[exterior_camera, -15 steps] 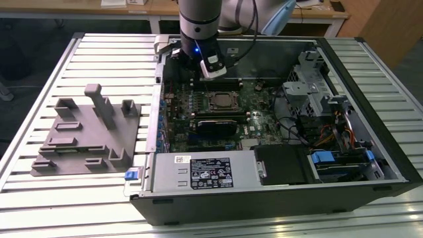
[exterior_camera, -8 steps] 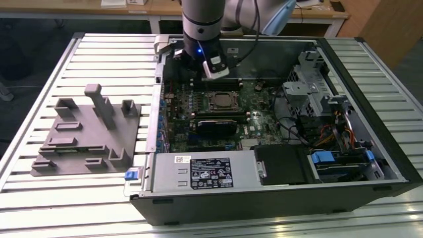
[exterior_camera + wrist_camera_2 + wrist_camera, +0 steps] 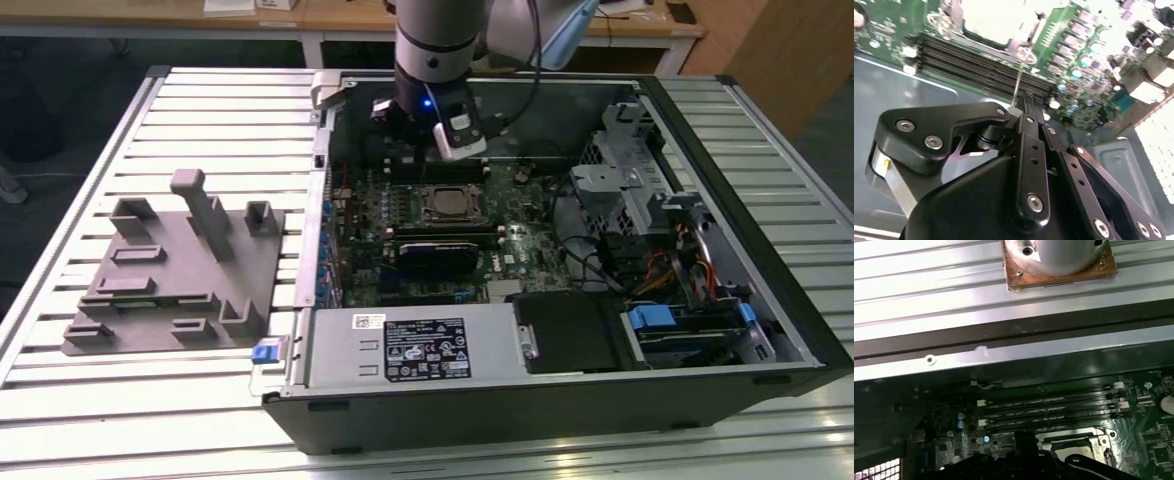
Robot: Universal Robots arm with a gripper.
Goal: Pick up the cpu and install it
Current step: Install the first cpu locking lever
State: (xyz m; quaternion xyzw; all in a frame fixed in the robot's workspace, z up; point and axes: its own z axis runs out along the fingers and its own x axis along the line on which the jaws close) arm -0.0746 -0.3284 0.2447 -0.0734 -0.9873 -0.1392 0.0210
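The cpu [image 3: 991, 20] shows as a pale square top lying inside the metal-framed socket [image 3: 442, 207] on the green motherboard. My gripper [image 3: 458, 150] hangs inside the open computer case, just behind the socket towards the case's back wall. Seen in the second wrist view, the gripper [image 3: 1022, 106] has its black fingers [image 3: 1029, 135] pressed together. A thin metal lever rod [image 3: 1017, 80] runs from the socket's edge to the fingertips. Whether the rod is pinched or only touching I cannot tell. The socket frame [image 3: 1081, 442] also sits beside the memory slots [image 3: 1049, 410].
A grey moulded tray [image 3: 160, 300] with upright blocks lies on the slatted table [image 3: 120, 400] at the exterior view's left. Inside the case are a power supply [image 3: 414, 345], a drive cage [image 3: 641, 195] with cables, and the case's back wall [image 3: 1004, 352].
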